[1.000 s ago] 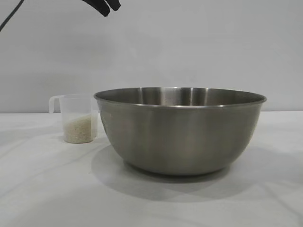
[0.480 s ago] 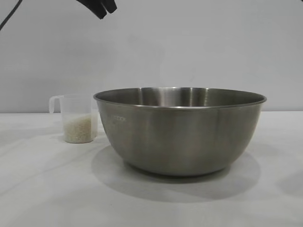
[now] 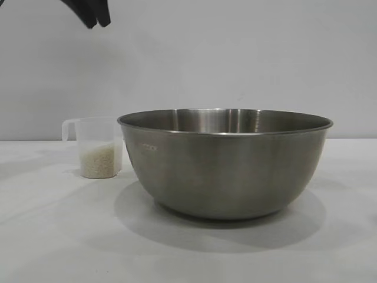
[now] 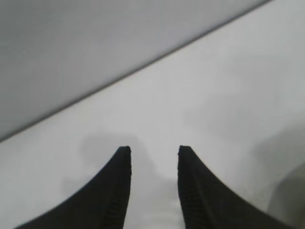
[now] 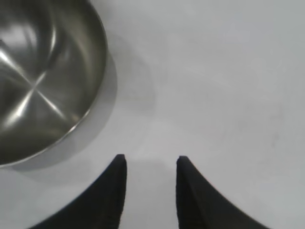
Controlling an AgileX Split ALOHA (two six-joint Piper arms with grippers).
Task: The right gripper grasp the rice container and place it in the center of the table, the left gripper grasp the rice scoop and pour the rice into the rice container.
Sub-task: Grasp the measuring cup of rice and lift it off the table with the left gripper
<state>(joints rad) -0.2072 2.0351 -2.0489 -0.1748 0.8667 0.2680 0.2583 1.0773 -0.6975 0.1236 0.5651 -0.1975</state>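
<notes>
Rice container sits mid-table, rice scoop just beside it holding rice; left gripper high above the scoop, right gripper off the container, both parted, empty; a descending finger may tip the light scoop.

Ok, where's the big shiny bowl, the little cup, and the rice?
rice container (image 3: 224, 174): exterior view, on the front of its steel wall.
rice scoop (image 3: 97, 127): exterior view, on its clear upper wall, above the grains.
rice (image 3: 97, 162): exterior view, on the white grains inside the cup.
</notes>
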